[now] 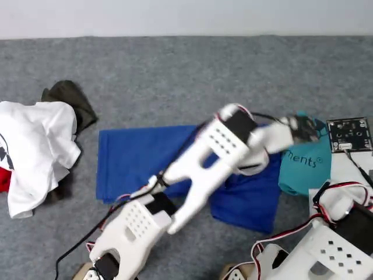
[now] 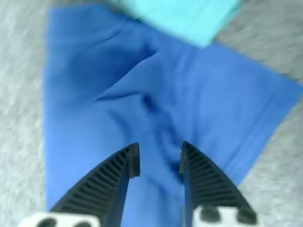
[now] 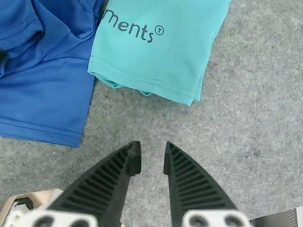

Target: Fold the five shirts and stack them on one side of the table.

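Observation:
A blue shirt (image 1: 140, 160) lies spread and partly folded mid-table, its right part rumpled. A folded teal shirt (image 1: 306, 163) lies at its right edge. My left arm stretches across the blue shirt, and its gripper (image 1: 294, 129) hovers over the rumpled right part. In the left wrist view that gripper (image 2: 158, 156) is open just above the blue shirt (image 2: 94, 71), holding nothing, with the teal shirt (image 2: 189, 16) beyond. My right gripper (image 3: 152, 153) is mostly shut over bare grey table, near the teal shirt (image 3: 156, 52) and a corner of the blue shirt (image 3: 42, 94).
At the left edge a crumpled white shirt (image 1: 35, 146) lies over a red one (image 1: 4, 178), with a dark olive shirt (image 1: 70, 99) behind. A black board (image 1: 348, 134) sits far right. The right arm (image 1: 332, 239) stands at the front right.

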Tool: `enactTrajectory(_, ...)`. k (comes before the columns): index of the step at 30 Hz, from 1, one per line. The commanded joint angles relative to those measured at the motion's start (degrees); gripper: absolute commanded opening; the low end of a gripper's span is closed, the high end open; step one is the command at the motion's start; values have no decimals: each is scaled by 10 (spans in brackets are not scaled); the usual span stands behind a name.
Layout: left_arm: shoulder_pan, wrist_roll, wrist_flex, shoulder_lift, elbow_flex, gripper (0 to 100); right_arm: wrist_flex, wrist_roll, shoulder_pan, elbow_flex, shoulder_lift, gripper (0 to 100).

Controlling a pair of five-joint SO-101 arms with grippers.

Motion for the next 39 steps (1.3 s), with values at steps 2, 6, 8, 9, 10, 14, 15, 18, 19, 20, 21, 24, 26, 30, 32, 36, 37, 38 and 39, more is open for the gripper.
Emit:
enactTrajectory(2, 35, 10, 7, 2, 36, 148, 20, -5, 7, -3, -4, 92)
enactTrajectory(6, 7, 6, -12, 33, 51, 123, 21, -4, 7, -3, -5, 91)
enactTrajectory(8, -25, 4, -25, 47, 51, 113, 21, -4, 7, -3, -4, 91)
enactTrajectory(9, -41, 4, -33, 54, 51, 112, 21, -4, 7, -3, -4, 91)
enactTrajectory(10, -59, -2, -41, 61, 51, 112, 21, -4, 7, -3, -3, 91)
enactTrajectory(14, -113, -32, -48, 66, 50, 109, 21, -4, 5, -3, -2, 91)
enactTrajectory(15, -121, -32, -45, 66, 44, 109, 21, -4, 5, -3, -2, 91)
enactTrajectory(18, -135, -31, -29, 67, 18, 109, 20, -5, 5, -3, -2, 93)
enactTrajectory(19, -135, -31, -24, 69, 7, 109, 20, -5, 5, -3, -2, 93)
enactTrajectory(20, -135, -31, -18, 70, -2, 109, 20, -5, 5, -3, -2, 93)
enactTrajectory(21, -134, -31, -13, 71, -10, 109, 20, -5, 5, -3, -2, 93)
enactTrajectory(24, -132, -31, -12, 72, -26, 109, 20, -5, 5, -3, -2, 93)
enactTrajectory(26, -134, -31, -13, 73, -36, 109, 20, -5, 5, -3, -2, 92)
enactTrajectory(30, -122, -28, 14, 67, -53, 109, 21, -5, 5, -3, -4, 91)
enactTrajectory(32, -108, -14, 19, 66, -53, 108, 21, -5, 5, -3, -4, 91)
enactTrajectory(36, -104, 3, 19, 47, 4, 108, 21, -5, 6, -3, -6, 91)
enactTrajectory(37, -104, 2, 19, 41, 27, 108, 22, -5, 7, -3, -7, 91)
enactTrajectory(38, -104, 2, 19, 37, 51, 108, 22, -5, 7, -3, -7, 91)
enactTrajectory(39, -105, 2, 19, 34, 77, 107, 22, -5, 7, -3, -7, 91)
